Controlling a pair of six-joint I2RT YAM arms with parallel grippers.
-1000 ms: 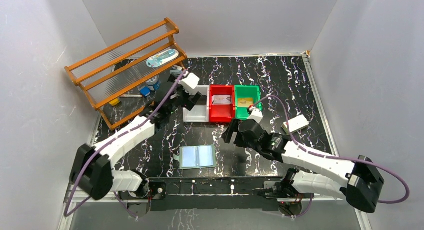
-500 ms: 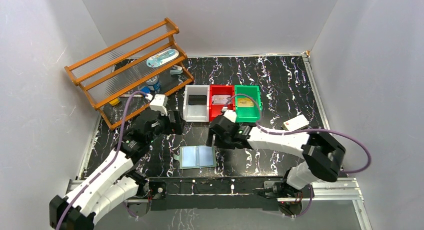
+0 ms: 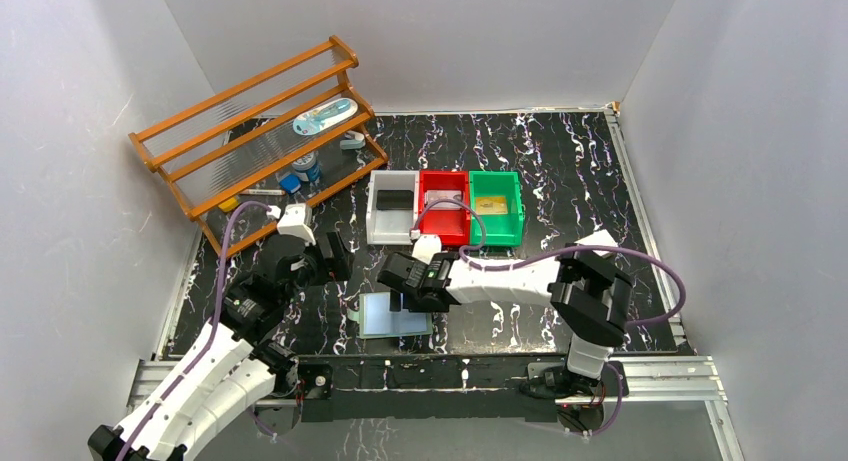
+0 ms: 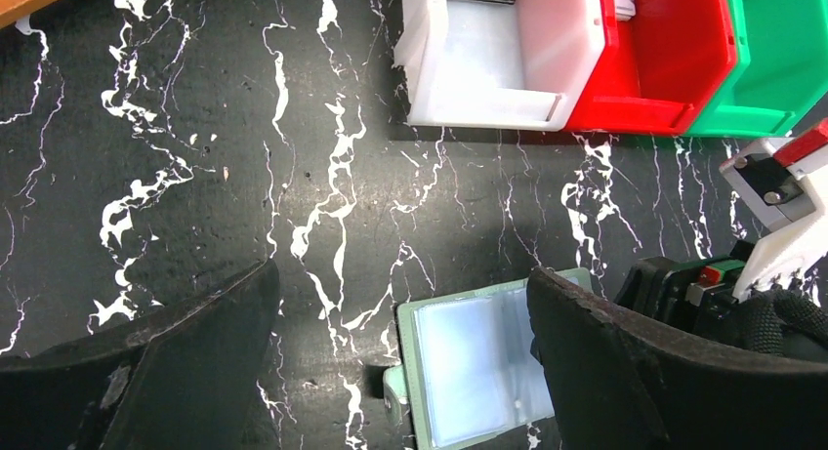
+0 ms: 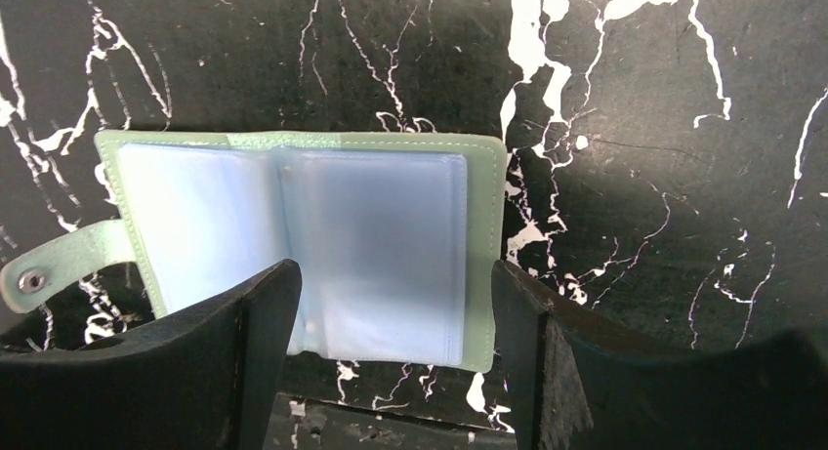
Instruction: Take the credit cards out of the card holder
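Note:
The card holder (image 3: pixel 395 315) lies spread open on the black table near the front edge. Its clear pockets look empty in the right wrist view (image 5: pixel 312 240), and its snap tab (image 5: pixel 29 279) points left. A dark credit card (image 3: pixel 396 198) lies in the white bin, a pale one (image 3: pixel 446 203) in the red bin, and a yellowish one (image 3: pixel 491 205) in the green bin. My right gripper (image 3: pixel 404 284) (image 5: pixel 391 274) is open and empty, just over the holder's right half. My left gripper (image 3: pixel 336 255) (image 4: pixel 400 284) is open and empty, left of and beyond the holder (image 4: pixel 478 362).
The white bin (image 3: pixel 391 225), red bin (image 3: pixel 432 221) and green bin (image 3: pixel 515 211) stand in a row behind the holder. A wooden rack (image 3: pixel 250 131) with small items stands at the far left. A white box (image 3: pixel 600 239) lies to the right, partly behind my right arm.
My left gripper has drawn back from the white bin toward the near left. My right gripper has swung left from near the green bin to over the holder.

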